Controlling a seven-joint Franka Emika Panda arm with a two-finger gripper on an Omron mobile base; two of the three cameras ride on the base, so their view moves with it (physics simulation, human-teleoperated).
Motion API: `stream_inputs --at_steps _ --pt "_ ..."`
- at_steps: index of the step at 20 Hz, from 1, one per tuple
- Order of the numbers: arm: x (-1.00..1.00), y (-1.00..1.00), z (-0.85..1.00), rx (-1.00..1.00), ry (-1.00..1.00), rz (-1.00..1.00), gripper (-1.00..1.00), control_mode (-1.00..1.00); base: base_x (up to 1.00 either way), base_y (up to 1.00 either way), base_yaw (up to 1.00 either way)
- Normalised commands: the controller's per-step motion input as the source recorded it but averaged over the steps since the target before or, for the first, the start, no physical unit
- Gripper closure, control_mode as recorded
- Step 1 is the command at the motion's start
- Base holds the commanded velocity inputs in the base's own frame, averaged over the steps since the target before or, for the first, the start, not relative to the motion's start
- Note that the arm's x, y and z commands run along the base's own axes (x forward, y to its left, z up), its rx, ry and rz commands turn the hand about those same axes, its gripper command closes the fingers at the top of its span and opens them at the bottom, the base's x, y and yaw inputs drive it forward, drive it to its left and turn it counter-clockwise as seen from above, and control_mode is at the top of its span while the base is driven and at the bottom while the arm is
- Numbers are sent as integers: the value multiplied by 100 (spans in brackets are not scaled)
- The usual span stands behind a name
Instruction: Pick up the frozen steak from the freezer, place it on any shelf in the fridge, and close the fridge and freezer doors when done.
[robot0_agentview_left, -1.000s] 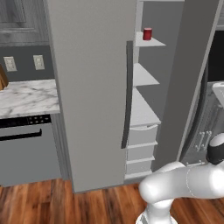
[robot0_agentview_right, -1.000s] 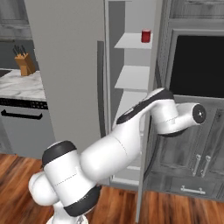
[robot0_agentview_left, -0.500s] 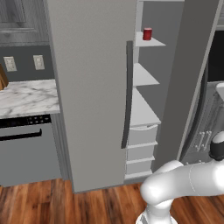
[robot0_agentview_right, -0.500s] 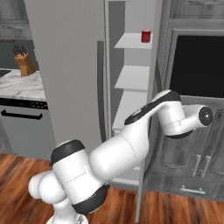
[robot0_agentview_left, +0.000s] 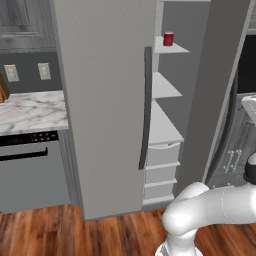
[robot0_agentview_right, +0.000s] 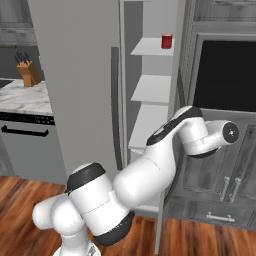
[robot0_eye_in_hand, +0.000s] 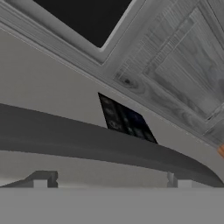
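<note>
Close up in the hand view, the pincer (robot0_eye_in_hand: 109, 183) is spread wide. Its two small light grey fingertips (robot0_eye_in_hand: 39, 181) stand far apart and pinch nothing. Just past them a long dark curved handle (robot0_eye_in_hand: 87, 140) runs across the flat grey face of the freezer door (robot0_eye_in_hand: 48, 83). Whether the tips touch the handle cannot be told. A dark panel (robot0_eye_in_hand: 124, 118) with rows of small buttons sits on that door above the handle. Beyond it are wood-grain grey cabinet fronts (robot0_eye_in_hand: 183, 57) and a black oven window (robot0_eye_in_hand: 87, 13). From the right base view, the white arm (robot0_agentview_right: 150, 170) rises from the lower left over the wooden floor (robot0_agentview_right: 30, 195). It reaches around the right side of the freezer door (robot0_agentview_right: 178, 75), which is swung open and seen edge-on. To the left of the arm, the wide fridge door (robot0_agentview_left: 100, 100) is shut, with its dark vertical handle (robot0_agentview_left: 146, 105) along its right edge. Between the two doors the freezer (robot0_agentview_left: 187, 75) stands open, with opaque grey shelves (robot0_agentview_left: 165, 87) above and grey drawers (robot0_agentview_left: 161, 155) stacked below. A red can (robot0_agentview_left: 168, 38) stands upright on the top shelf. Where the frozen steak lies cannot be told. Farther left is a marble-topped counter (robot0_agentview_left: 30, 110) with a knife block (robot0_agentview_right: 30, 75) on it.
</note>
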Motion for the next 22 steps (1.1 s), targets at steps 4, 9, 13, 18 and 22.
stream_inputs --at_steps 4,9,13,18,22 --pt "20 25 -22 0 0 -1 -100 -100 0 0 0" --pt "22 42 -8 0 0 0 -100 -100 0 0 0" --pt "20 60 0 0 0 0 -100 -100 0 0 0" --pt "29 45 0 0 2 -1 -100 -100 0 0 0" --pt "-4 -29 5 0 3 -11 -100 -100 0 0 0"
